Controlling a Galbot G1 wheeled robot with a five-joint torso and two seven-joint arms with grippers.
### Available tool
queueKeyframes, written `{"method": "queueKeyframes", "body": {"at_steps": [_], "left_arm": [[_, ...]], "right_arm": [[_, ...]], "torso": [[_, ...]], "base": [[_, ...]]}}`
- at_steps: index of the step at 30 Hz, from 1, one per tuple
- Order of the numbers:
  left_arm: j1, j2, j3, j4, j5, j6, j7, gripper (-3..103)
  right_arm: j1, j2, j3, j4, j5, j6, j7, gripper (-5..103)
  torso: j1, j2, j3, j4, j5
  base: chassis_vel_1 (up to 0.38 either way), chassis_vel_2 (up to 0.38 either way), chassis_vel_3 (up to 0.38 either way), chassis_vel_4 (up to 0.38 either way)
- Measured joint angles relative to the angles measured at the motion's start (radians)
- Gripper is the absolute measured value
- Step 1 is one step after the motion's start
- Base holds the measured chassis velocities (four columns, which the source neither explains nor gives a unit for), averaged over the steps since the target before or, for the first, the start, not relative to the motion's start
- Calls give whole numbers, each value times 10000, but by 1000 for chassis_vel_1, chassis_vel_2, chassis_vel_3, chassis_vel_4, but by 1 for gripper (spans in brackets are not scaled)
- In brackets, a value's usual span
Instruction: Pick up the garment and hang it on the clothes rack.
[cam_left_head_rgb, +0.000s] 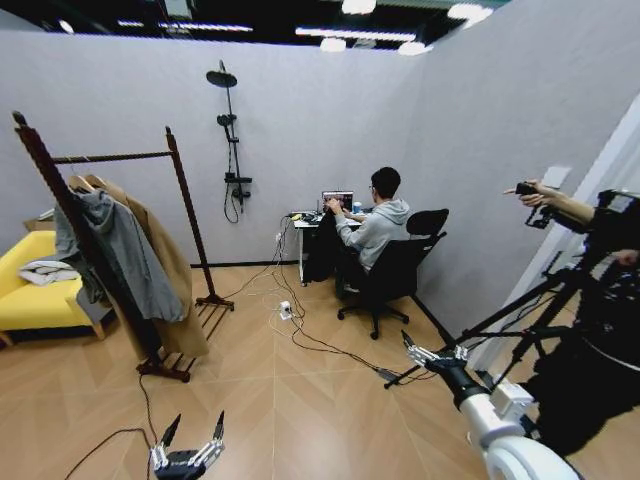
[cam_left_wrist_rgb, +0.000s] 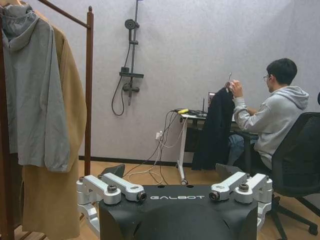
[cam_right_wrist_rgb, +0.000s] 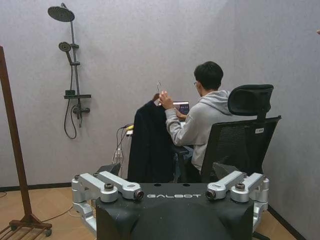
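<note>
The left gripper (cam_left_head_rgb: 187, 447) sits at the bottom of the head view, left of the middle. Its dark fingertips (cam_left_head_rgb: 217, 424) point up and stand wide apart, and it holds nothing. In the left wrist view the same gripper (cam_left_wrist_rgb: 175, 195) shows its silver fingers spread far to each side.

The right gripper (cam_left_head_rgb: 432, 354) is in the lower right of the head view, at the end of a white arm. Its fingers are spread wide too, and it holds nothing. The right wrist view shows it (cam_right_wrist_rgb: 170, 192) with both silver fingers far apart.

The garment (cam_right_wrist_rgb: 150, 142) is black and long. It hangs from the raised hand (cam_right_wrist_rgb: 164, 99) of a person sitting in a black chair (cam_left_head_rgb: 395, 275) at a small desk by the back wall, in the middle of the head view. It is well apart from both grippers.

The clothes rack (cam_left_head_rgb: 185, 200) stands at the left of the head view, dark red-brown and tall. A grey hooded jacket (cam_left_head_rgb: 125, 255) and a tan coat (cam_left_head_rgb: 175, 290) hang on it. A yellow sofa (cam_left_head_rgb: 30, 295) sits at the far left, just behind the rack.
</note>
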Motion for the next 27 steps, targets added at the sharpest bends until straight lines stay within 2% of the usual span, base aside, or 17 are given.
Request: {"method": "queueKeyframes", "body": {"at_steps": [11, 27], "left_arm": [[0, 0, 0, 0, 0, 0, 0, 100], [0, 1, 0, 0, 0, 0, 0, 100]], "right_arm": [[45, -266, 188, -133, 110, 320, 136, 100], [-7, -132, 226, -145, 87, 489, 121, 100]], "torso": [[0, 0, 0, 0, 0], [1, 0, 0, 0, 0]], "base": [[0, 0, 0, 0], [0, 0, 0, 0]]}}
